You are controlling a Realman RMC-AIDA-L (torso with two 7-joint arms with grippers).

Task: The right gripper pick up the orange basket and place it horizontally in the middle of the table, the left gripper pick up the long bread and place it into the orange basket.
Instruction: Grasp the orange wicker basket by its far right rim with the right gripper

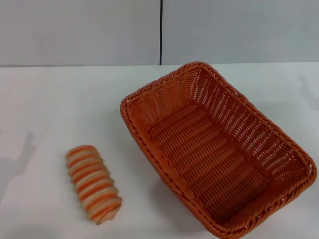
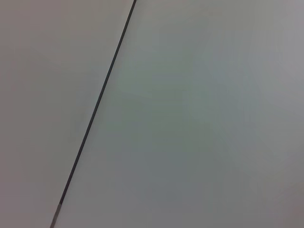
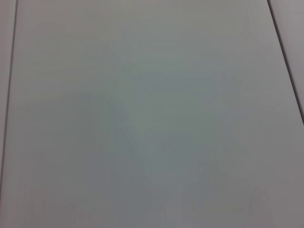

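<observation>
While neither gripper shows, long bread (image 1: 93,183) lies left of orange basket (image 1: 219,149).

Looks like a lab or test bench set up for trials, not a home. Bare white tabletop (image 1: 60,99), plain grey panelled wall (image 1: 79,30) with one dark seam (image 1: 161,30) behind, only toy props laid out.
</observation>
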